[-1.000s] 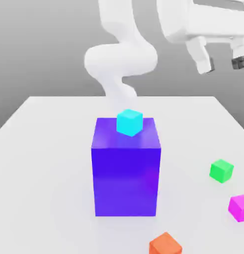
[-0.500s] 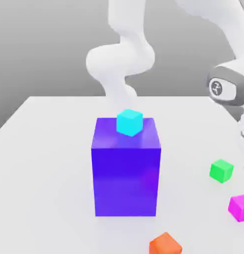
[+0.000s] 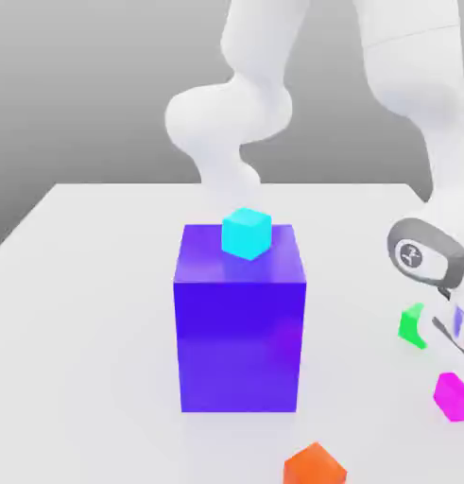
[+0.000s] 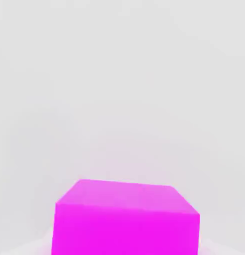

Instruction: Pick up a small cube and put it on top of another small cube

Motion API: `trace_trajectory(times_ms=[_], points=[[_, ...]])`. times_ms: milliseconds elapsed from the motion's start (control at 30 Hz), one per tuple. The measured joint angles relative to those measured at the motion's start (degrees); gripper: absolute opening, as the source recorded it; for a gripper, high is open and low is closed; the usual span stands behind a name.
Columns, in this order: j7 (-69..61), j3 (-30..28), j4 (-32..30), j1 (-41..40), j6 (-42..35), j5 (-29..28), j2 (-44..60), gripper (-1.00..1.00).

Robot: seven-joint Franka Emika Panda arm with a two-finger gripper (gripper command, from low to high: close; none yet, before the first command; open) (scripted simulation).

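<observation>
We've swung the arm down from high above the table to the magenta cube, at the exterior view's right edge beside the green cube. Whether our fingers have closed on it, we can't tell; the lift comes next.

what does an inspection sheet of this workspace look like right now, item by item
surface: flat white table, no marks seen.
job's things: small bright magenta-pink cube on the table at the exterior view's right, close under the hand camera; small green cube behind it, partly hidden by the arm; small orange cube at the near edge; small cyan cube on top of the large blue-purple block.
clutter: nothing seen.
grippers: white robot arm lowered over the magenta-pink cube; gripper state not readable from the frames.
cables: nothing seen.
surroundings: plain grey backdrop.
</observation>
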Motion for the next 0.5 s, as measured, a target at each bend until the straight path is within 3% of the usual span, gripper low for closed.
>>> trace_trajectory(times_ms=[167, 500], points=[[1.2, 1.7, -4.6, 1.0, -5.4, 0.8, -9.9, -1.00], [7.1, 6.9, -20.7, 10.0, -5.7, 4.8, -26.5, -1.00]])
